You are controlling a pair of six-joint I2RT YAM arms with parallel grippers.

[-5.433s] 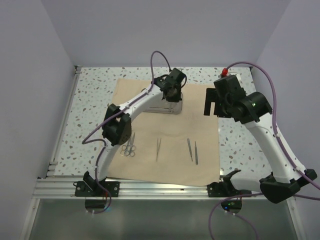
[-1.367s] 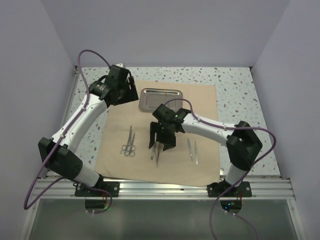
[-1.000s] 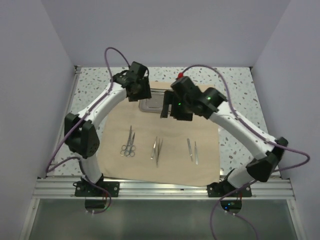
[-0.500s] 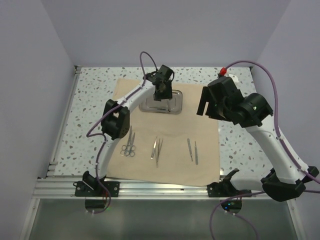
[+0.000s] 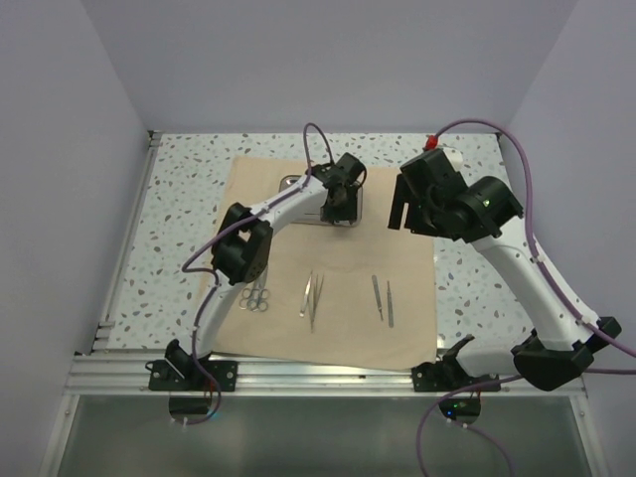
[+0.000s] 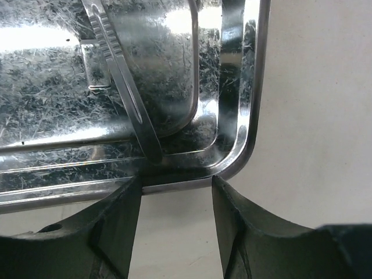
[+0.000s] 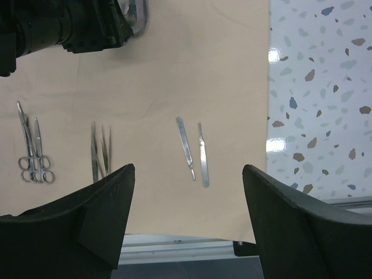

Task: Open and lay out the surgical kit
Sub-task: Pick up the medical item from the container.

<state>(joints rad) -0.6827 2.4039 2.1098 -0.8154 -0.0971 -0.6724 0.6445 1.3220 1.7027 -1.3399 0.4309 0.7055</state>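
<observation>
The left gripper (image 6: 175, 195) has its jaws apart and clamped on nothing. They straddle a stretch of the steel tray (image 6: 250, 87) rim right at the fingertips, and one slim flat tool (image 6: 125, 87) lies slantwise in the tray just beyond them. The right gripper (image 7: 189, 170), jaws wide and empty, hangs over the tan cloth (image 7: 192, 70) near the speckled table (image 7: 314, 87). Below its gap lie two more flat tools (image 7: 195, 151), and toward its left finger lie two tweezers (image 7: 100, 152) and two ring-handled instruments (image 7: 32, 151). The left arm (image 7: 64, 29) hides most of the tray from that side.
</observation>
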